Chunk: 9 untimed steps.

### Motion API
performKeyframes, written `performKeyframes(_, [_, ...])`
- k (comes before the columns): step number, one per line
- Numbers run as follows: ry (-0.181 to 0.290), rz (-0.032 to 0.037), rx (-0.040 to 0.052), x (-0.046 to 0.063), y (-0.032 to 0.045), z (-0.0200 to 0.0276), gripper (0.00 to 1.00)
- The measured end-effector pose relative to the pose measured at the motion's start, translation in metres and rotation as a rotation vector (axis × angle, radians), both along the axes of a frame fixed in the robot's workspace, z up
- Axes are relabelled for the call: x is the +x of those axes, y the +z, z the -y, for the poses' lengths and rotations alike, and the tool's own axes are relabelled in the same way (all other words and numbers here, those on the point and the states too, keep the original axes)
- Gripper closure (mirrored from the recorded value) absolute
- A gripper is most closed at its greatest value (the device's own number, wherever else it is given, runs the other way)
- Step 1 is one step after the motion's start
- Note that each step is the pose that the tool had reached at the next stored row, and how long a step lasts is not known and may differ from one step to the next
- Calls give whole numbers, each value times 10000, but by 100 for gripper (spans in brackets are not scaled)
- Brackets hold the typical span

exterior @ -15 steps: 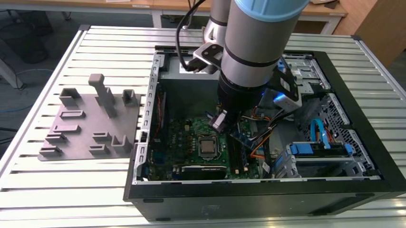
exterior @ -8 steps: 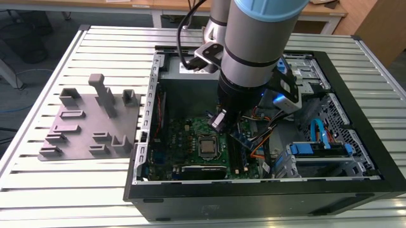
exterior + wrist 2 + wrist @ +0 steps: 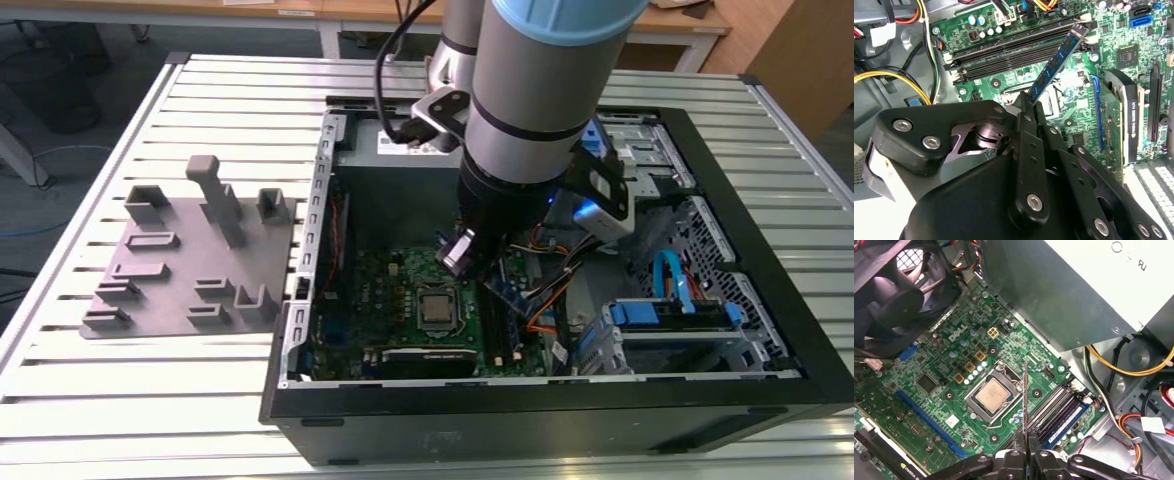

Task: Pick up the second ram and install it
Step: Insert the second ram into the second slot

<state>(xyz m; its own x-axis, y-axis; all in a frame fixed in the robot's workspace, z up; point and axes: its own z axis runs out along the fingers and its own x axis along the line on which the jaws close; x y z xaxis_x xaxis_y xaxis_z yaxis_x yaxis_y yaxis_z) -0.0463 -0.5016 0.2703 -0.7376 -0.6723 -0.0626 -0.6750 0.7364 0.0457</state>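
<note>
The exterior view takes in a slatted metal table (image 3: 147, 400) with an open black computer case (image 3: 534, 430) lying on it. Beside the case, toward the exterior view's left, sits a grey plastic tray (image 3: 160, 270) of moulded blocks and pegs. The robot arm (image 3: 541, 100), a thick grey tube with a pale blue band, reaches down into the case over the green circuit board (image 3: 387, 275), where a square silver processor (image 3: 437, 305) sits in its socket. In the second wrist view the memory slots (image 3: 1004, 52) show as long black parallel channels with white clips at their ends, running across the board. The black metal gripper (image 3: 1028, 102) is pressed together on the near end of the second ram (image 3: 1059, 57), a thin, flat, narrow strip, blue-green with a row of small dark chips on its face. From the gripper the strip's long axis points away toward the board, and its far tip hangs over the clip end of the slots. In that view it crosses them at a slant rather than lying along them. In the first wrist view the strip is seen edge-on as a hairline between the processor and the slots. I judge it is held just above the board, apart from the slots, not yet seated in one.
</note>
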Motion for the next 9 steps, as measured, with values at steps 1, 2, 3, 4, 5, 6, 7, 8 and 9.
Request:
performKeyframes(1, [-54, 0, 0, 0, 0, 0, 86])
performKeyframes(2, [-105, 0, 0, 0, 0, 0, 86])
performKeyframes(3, [-159, 0, 0, 0, 0, 0, 86])
performKeyframes(4, [-214, 0, 0, 0, 0, 0, 86])
performKeyframes(5, [-267, 0, 0, 0, 0, 0, 86])
performKeyframes(6, [-319, 0, -1, 0, 0, 0, 86])
performKeyframes(7, [-372, 0, -1, 0, 0, 0, 86])
performKeyframes(8, [-423, 0, -1, 0, 0, 0, 86])
performKeyframes(9, [-473, 0, -1, 0, 0, 0, 86])
